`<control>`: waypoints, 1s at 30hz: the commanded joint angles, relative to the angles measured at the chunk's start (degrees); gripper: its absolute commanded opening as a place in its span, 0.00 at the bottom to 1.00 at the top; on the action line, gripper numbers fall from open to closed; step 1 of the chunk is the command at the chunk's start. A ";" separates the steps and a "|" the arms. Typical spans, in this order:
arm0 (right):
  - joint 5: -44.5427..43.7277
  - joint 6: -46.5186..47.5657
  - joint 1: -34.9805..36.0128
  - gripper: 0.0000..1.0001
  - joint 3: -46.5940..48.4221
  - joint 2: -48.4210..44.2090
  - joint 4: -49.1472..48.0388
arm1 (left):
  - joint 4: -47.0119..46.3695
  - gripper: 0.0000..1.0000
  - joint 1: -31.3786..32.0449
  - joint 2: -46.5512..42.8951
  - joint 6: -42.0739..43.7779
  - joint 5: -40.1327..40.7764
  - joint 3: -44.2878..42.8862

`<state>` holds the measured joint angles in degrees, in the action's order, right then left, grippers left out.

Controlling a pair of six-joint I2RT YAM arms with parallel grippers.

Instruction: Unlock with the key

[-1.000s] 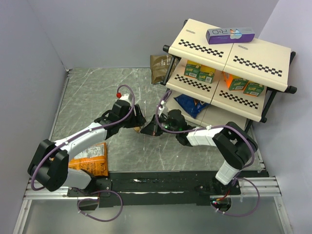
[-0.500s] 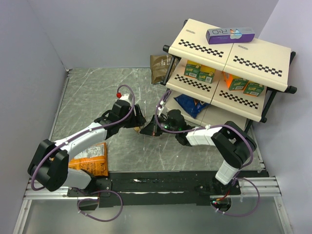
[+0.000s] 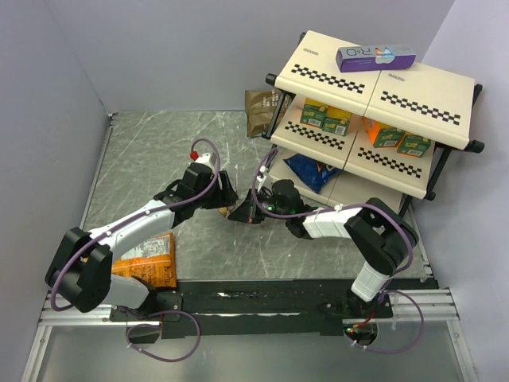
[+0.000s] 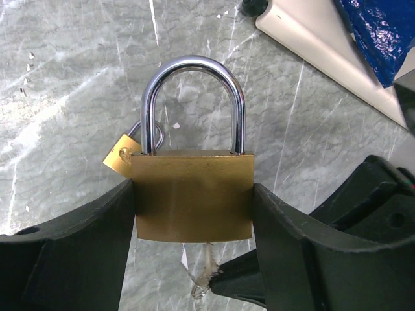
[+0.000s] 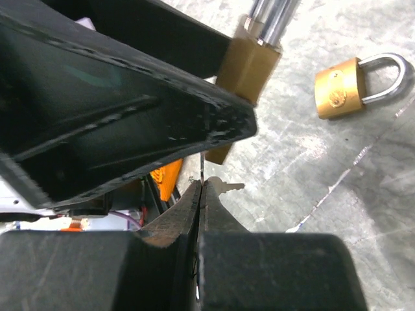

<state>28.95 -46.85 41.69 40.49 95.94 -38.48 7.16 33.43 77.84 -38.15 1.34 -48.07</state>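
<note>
Key [image 5: 225, 187] placement explains the whole layout, taken from the biggest thing down. The grey marbled table [image 3: 159, 151] offers an open patch in the middle where both arms can meet, left of the shelf rack [image 3: 374, 87] that fills the far right corner.

At that patch the left gripper [image 4: 194, 223] comes in from the left with its jaws set wide. Each finger is pressed flat against one side of the padlock [image 4: 192, 188]. It grips the brass body, leaving the silver shackle free at one end and the bottom face bare at the other. This is presumably so the keyway can be reached and the body cannot twist when the key turns.

The right gripper [image 5: 201, 192] reaches in from the right, fingers squeezed fully together and pinching the key.

A second padlock [image 5: 338, 87], which looks smaller, lies flat on the table just beside the held one. It is apart from both grippers and seemingly no part of this step.

Smallest of all, the key sits just under the held padlock's bottom face, between the two grippers near the middle of the table. Its silvery end pokes out of the closed fingertips. Whether the blade has entered the keyway I cannot tell.
</note>
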 commanded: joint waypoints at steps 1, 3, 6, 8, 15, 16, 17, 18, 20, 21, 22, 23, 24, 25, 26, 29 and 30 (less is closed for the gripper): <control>-1.09 0.09 0.58 0.00 0.91 -0.05 0.16 | -6.10 0.01 0.32 -1.38 0.18 -0.90 -2.20; -1.26 0.27 0.58 0.00 0.82 0.04 0.33 | -6.10 0.01 0.32 -1.29 0.27 -0.82 -2.29; -1.18 0.18 0.58 0.00 0.91 -0.14 0.33 | -6.10 0.01 0.32 -1.38 0.27 -0.90 -2.20; -1.35 0.36 0.67 0.00 1.17 -0.23 0.51 | -6.10 0.01 0.32 -1.38 0.27 -0.90 -2.20; -1.35 0.36 0.41 0.00 2.31 0.12 0.86 | -6.02 0.01 0.32 -1.64 0.36 -0.64 -2.20; -1.26 0.27 0.41 0.00 2.31 0.12 0.95 | -6.02 0.01 0.32 -1.64 0.36 -0.64 -2.20; -1.35 0.27 0.41 0.00 2.40 0.21 0.86 | -6.02 0.01 0.32 -1.64 0.36 -0.73 -2.20; -1.44 0.27 0.41 0.00 2.49 0.30 0.77 | -6.10 0.01 0.32 -1.56 0.27 -0.82 -2.20; -1.44 0.27 0.41 0.00 2.66 0.21 0.60 | -6.19 0.01 0.32 -1.47 0.27 -0.90 -2.20; -1.44 0.27 0.41 0.00 2.75 0.21 0.77 | -6.19 0.01 0.32 -1.38 0.27 -0.90 -2.20; -1.44 0.36 0.41 0.00 2.84 0.12 0.77 | -6.19 0.01 0.32 -1.38 0.18 -0.90 -2.20; -1.44 0.44 0.32 0.00 3.10 0.12 0.95 | -6.19 0.01 0.32 -1.29 0.18 -0.90 -2.20; -1.53 0.71 0.41 0.00 3.28 0.04 1.12 | -6.10 0.01 0.32 -1.29 0.18 -0.90 -2.20; -1.61 0.79 0.41 0.00 3.45 -0.05 1.39 | -6.10 0.01 0.32 -1.20 0.18 -0.90 -2.20; -1.62 0.88 0.32 0.00 3.63 -0.05 1.74 | -6.19 0.01 0.32 -1.29 0.18 -0.90 -2.20; -1.70 0.80 0.14 0.00 3.72 -0.05 1.48 | -6.19 0.01 0.32 -1.20 0.18 -0.90 -2.20; -1.70 0.62 0.23 0.00 3.81 0.03 1.30 | -6.19 0.01 0.32 -1.20 0.18 -0.90 -2.20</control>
<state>27.92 -46.59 42.02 41.80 95.94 -35.35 6.90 33.45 77.84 -38.15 1.32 -48.07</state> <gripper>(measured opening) 0.008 0.695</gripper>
